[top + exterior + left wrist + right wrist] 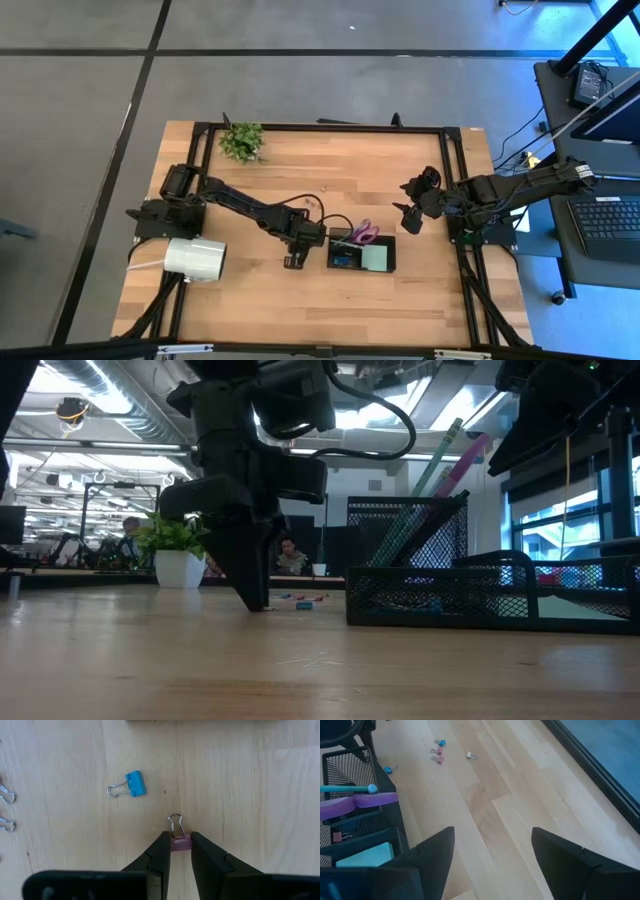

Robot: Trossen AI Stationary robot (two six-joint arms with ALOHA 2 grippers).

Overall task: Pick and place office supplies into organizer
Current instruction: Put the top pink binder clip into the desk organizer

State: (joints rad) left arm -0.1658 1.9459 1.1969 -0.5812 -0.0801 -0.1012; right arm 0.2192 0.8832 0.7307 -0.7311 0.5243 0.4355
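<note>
My left gripper [180, 840] stands fingers-down on the wooden table, just left of the black mesh organizer [362, 255], shut on a small pink binder clip [180, 844]. A blue clip [135, 785] lies loose on the wood nearby. In the organizer are purple-handled scissors [362, 235], standing upright [355, 802], and a pale green sticky-note pad [375, 260]. My right gripper [410, 218] hangs open above the table, right of the organizer, with nothing between its fingers [492, 832]. My left gripper pinches the clip's pink body [180, 845] between its two fingertips, one on either side. The fingers come from above, pointing steeply down. The clip lies flat on the table, its wire loops [175, 822] sticking out past the fingertips.
A big white roll [195, 258] lies at the left near side, and a small green plant [243, 140] stands at the far edge. More clips [439, 750] are scattered on the wood beyond the organizer. Two wire clips [5, 810] lie near the blue one.
</note>
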